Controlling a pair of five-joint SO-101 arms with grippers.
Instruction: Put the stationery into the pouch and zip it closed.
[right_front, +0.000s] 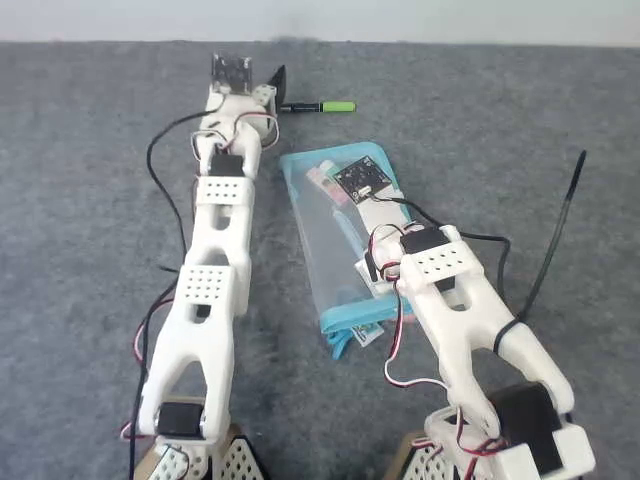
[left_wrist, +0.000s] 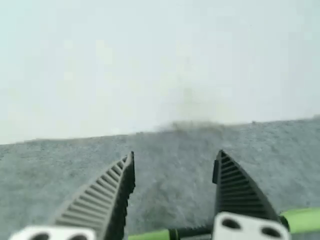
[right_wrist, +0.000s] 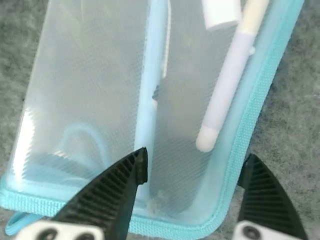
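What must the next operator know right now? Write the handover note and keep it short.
Left hand: open, at the far side of the table. The green pen crosses between its fingers, not gripped.
Right hand: open, over the pouch, holding nothing.
Done: a pale pen and a white item are inside the pouch.
Left: grip the green pen, put it in the pouch, then zip it closed. How far the zip is open cannot be told.
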